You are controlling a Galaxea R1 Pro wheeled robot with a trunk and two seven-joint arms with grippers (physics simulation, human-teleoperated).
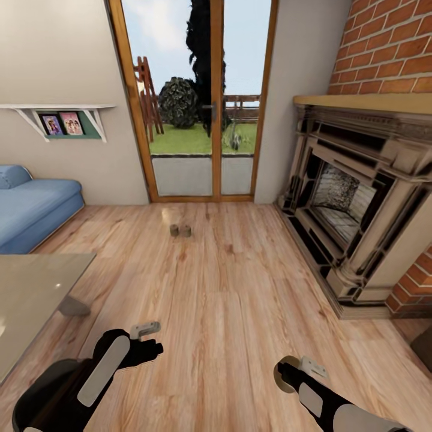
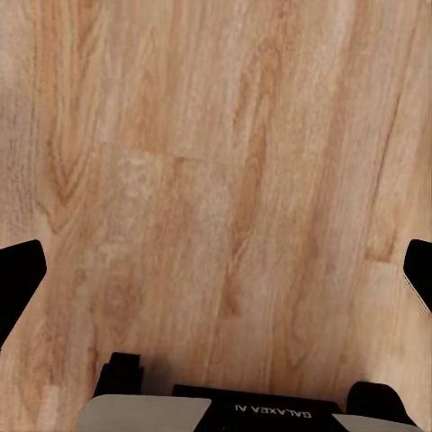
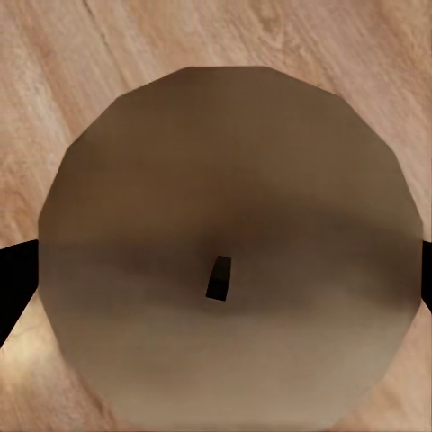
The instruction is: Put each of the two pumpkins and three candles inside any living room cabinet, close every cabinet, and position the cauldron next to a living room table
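Candle (image 3: 229,243) between right jaws, seemingly

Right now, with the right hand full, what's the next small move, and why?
Probably roll the base forward toward the two floor candles near the glass door. The right fingers look shut on a candle, wick end facing the wrist camera. The left fingers hang open and empty over bare planks, well short of that pair.

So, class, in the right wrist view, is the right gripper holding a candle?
Yes: a round cream candle top with a dark wick sits between the right gripper's two dark fingertips.
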